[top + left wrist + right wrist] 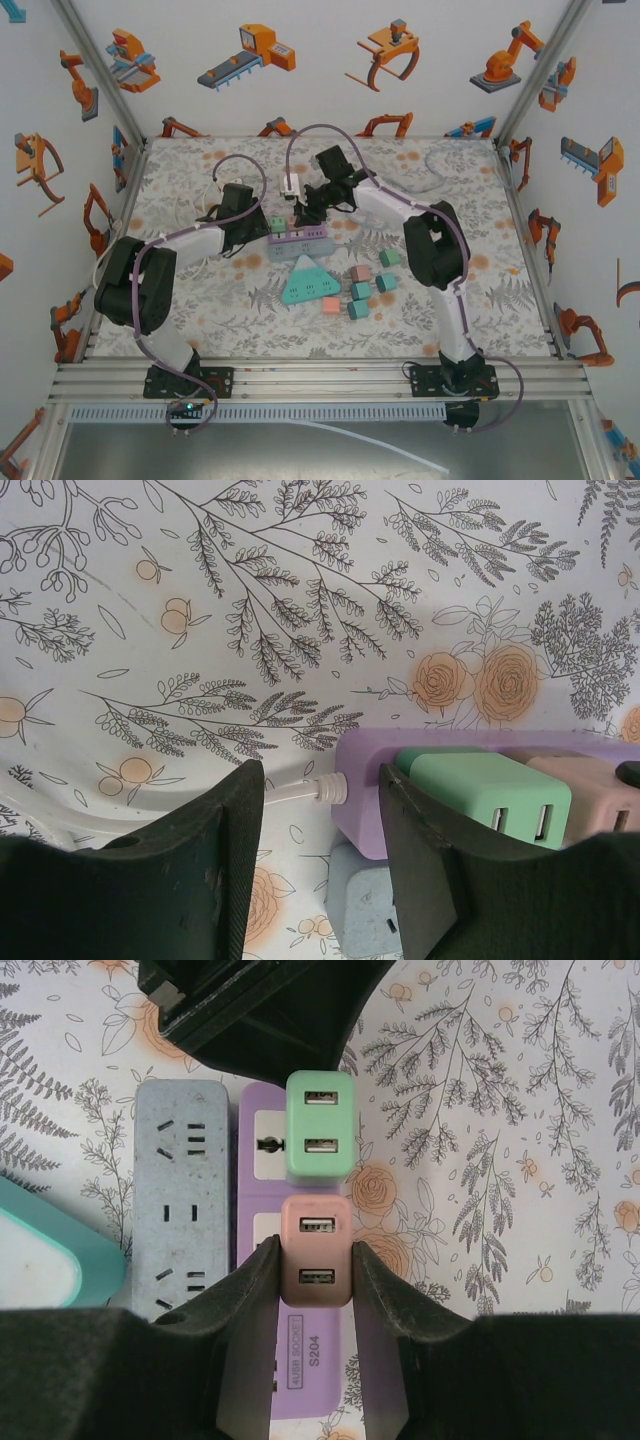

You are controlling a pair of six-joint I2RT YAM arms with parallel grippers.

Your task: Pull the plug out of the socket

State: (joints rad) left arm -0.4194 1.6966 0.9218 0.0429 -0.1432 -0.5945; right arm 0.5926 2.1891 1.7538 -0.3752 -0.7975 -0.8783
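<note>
Right hand (315,1265) pinching pink plug (316,1222) on purple socket strip (262,1185) | left hand (320,820) spread at strip's corded end

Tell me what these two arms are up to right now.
The right claw is closed on the pink plug, which sits in the purple power strip next to a green plug. The left claw is open astride the strip's cable end. The pink plug has not yet been pulled out.

Bright even light, soft shadows, sharp
</note>
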